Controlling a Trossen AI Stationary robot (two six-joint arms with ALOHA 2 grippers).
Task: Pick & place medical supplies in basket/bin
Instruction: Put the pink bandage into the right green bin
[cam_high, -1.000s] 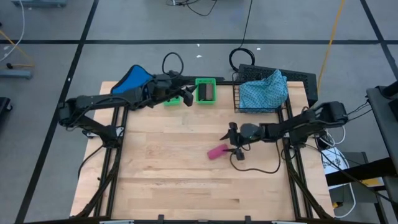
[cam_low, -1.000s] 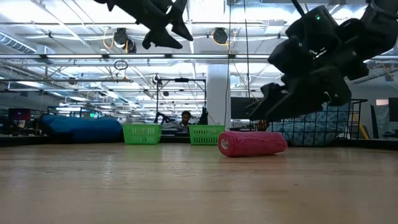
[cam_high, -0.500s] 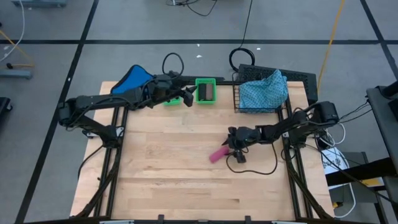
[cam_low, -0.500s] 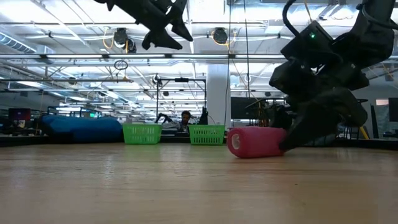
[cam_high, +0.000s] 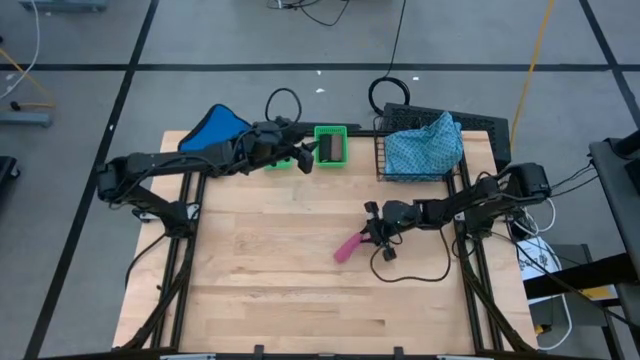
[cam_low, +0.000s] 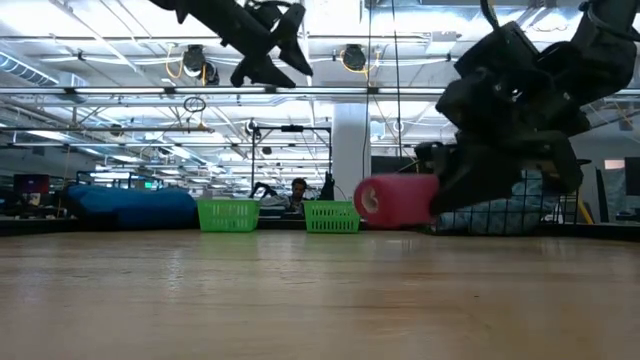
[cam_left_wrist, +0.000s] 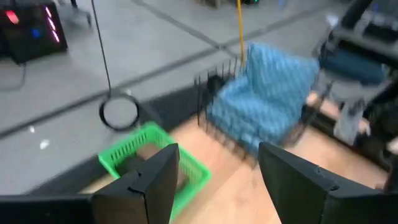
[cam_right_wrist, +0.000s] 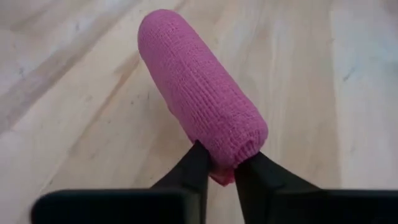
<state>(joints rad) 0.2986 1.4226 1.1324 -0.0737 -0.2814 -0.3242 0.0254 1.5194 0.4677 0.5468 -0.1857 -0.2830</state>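
Pink roll (cam_low: 397, 200) now lifted off table, pinched in right claw (cam_high: 372, 232)

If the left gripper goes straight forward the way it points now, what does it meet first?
Probably the black wire basket holding the blue-green patterned cloth, which sits straight ahead of the open left gripper. The green bin lies off to one side; depth is unclear.
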